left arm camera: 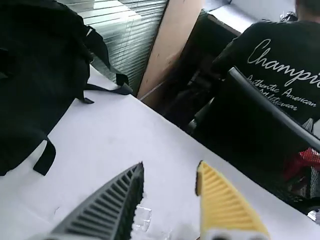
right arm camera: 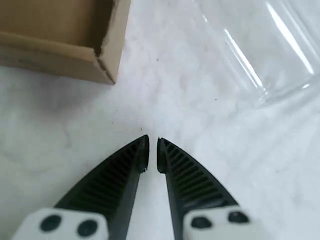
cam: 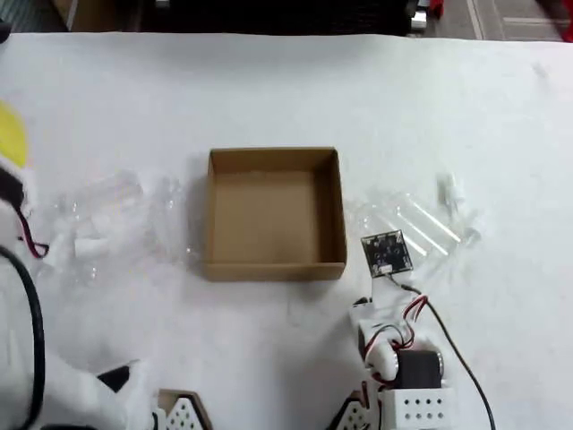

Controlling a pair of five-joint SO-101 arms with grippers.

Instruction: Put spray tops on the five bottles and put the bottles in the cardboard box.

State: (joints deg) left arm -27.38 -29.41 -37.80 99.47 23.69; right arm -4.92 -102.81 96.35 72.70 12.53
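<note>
An open cardboard box (cam: 273, 210) sits empty mid-table. Clear bottles without tops lie in two loose groups: several to the box's left (cam: 116, 215) and several to its right (cam: 421, 224). A white spray top (cam: 450, 191) lies just beyond the right group. My right gripper (right arm camera: 152, 150) is shut on nothing, low over the table off the box's near right corner (right arm camera: 107, 55), with clear bottles (right arm camera: 260, 55) beside it. My left gripper (left arm camera: 167, 182) is open and empty, raised and pointing away over the table's edge, with a bit of clear bottle (left arm camera: 142, 217) below it.
The right arm's base (cam: 403, 376) stands at the table's near edge and the left arm (cam: 18, 233) at the left edge. A black bag (left arm camera: 35, 80) lies on the table beyond the left gripper. A dark chair (left arm camera: 260, 130) stands past the table edge.
</note>
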